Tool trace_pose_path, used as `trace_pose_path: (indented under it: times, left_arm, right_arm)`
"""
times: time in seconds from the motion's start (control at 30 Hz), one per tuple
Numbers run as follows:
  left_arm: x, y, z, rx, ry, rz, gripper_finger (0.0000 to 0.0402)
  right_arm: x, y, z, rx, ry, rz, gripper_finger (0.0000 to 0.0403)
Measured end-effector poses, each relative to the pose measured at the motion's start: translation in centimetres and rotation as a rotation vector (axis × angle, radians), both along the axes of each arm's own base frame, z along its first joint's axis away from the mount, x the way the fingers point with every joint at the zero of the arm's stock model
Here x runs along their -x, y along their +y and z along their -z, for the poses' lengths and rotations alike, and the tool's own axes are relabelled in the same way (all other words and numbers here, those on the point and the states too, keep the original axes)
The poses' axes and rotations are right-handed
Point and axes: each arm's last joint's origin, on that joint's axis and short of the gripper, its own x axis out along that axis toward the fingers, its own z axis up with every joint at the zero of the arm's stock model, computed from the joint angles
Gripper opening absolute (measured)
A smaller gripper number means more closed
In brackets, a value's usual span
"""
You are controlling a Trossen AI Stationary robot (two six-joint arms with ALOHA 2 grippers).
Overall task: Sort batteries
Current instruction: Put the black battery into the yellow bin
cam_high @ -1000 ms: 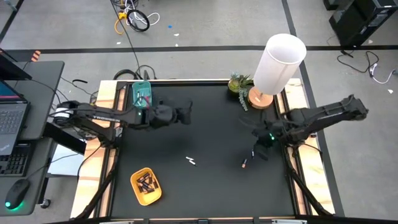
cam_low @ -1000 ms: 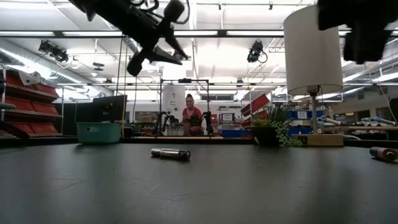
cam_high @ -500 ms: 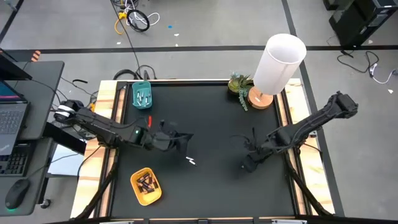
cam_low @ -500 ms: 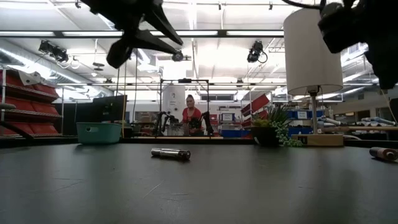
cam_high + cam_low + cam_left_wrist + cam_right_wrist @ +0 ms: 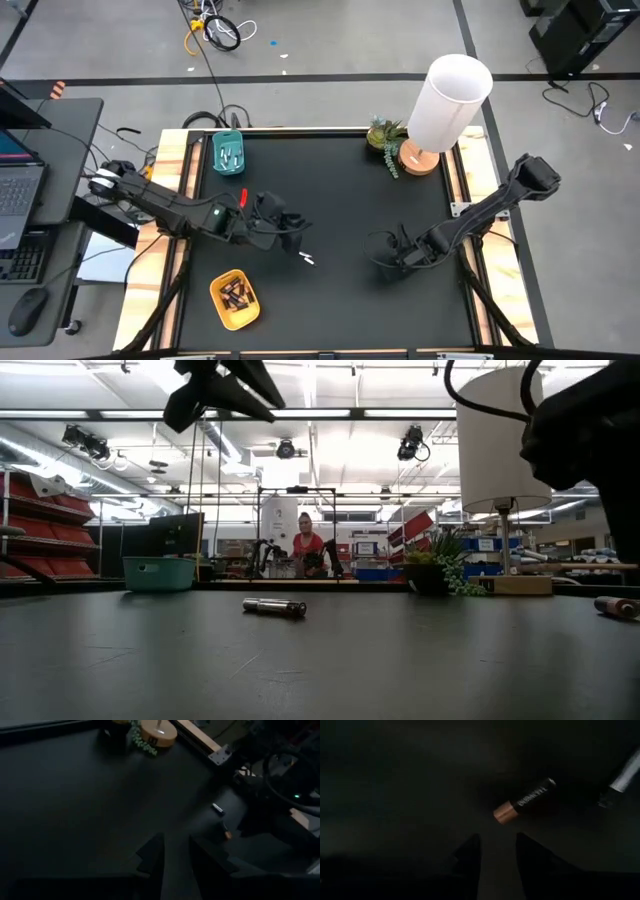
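A dark battery with a copper end (image 5: 525, 800) lies on the black table just ahead of my right gripper (image 5: 495, 855), which is open and hovers low over it. A pale battery (image 5: 622, 777) lies close beside it. Both show in the left wrist view, the dark battery (image 5: 226, 833) and the pale battery (image 5: 217, 809). Two more pale batteries (image 5: 308, 258) lie mid-table, seen low as a pale battery (image 5: 274, 606). My left gripper (image 5: 292, 226) is open, in the air just beyond them. The yellow tray (image 5: 216, 290) holds dark batteries, and the teal tray (image 5: 216, 155) holds pale ones.
A white-shaded lamp (image 5: 450, 95) on a wooden base and a small plant (image 5: 383, 135) stand at the far right corner. Wooden rails (image 5: 172, 250) edge the table. A person (image 5: 308, 545) is in the room far behind. A laptop desk (image 5: 40, 200) is left of the table.
My left gripper has swung from beside the teal tray toward the near edge and the table's middle, ending just beyond the pale batteries. My right gripper has moved toward the near edge and leftward, coming down over the dark battery. The batteries have stayed put.
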Motion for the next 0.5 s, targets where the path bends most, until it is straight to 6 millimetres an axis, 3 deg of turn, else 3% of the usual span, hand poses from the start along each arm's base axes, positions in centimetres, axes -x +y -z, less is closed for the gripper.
trace_pose_path:
  times: [0.17, 0.37, 0.5]
  left_arm:
    - [0.0, -0.1, 0.0, -0.006, 0.007, 0.013, 0.0103]
    - [0.2, -0.4, 0.1, -0.006, 0.017, 0.035, 0.0103]
    - [0.2, -0.4, 0.1, -0.027, 0.027, 0.045, 0.0103]
  right_arm:
    - [-0.2, 0.0, 0.4, 0.005, 0.005, 0.032, 0.0151]
    - [-0.3, -0.3, 0.4, 0.033, -0.019, 0.268, 0.0216]
    - [-0.6, -0.4, 1.3, 0.057, 0.005, 0.346, 0.0234]
